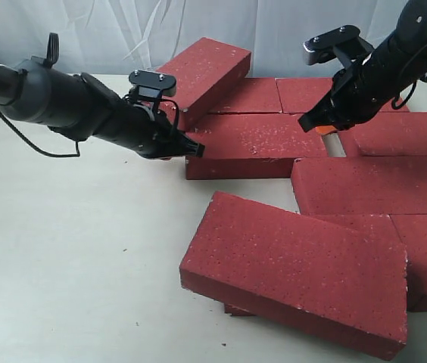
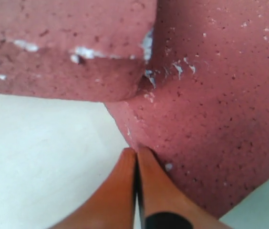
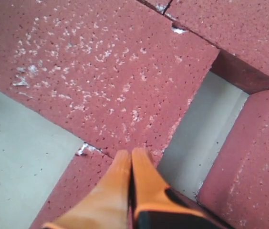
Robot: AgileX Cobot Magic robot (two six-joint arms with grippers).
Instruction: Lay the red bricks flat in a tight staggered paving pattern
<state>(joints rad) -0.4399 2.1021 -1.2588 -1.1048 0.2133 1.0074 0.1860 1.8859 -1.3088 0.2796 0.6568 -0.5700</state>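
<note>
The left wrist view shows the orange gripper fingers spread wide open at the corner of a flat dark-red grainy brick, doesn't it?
Not quite. The left wrist view shows the left gripper shut, its orange fingers pressed together, not spread. Its tip is indeed at the corner of the flat dark-red grainy brick.

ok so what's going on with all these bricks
Two robot arms are laying red bricks into a paving pattern. Both claws are shut: the left claw sits at one corner of the middle brick, the right claw at its other end. The back brick and front brick lie tilted on others, not yet flat.
</note>
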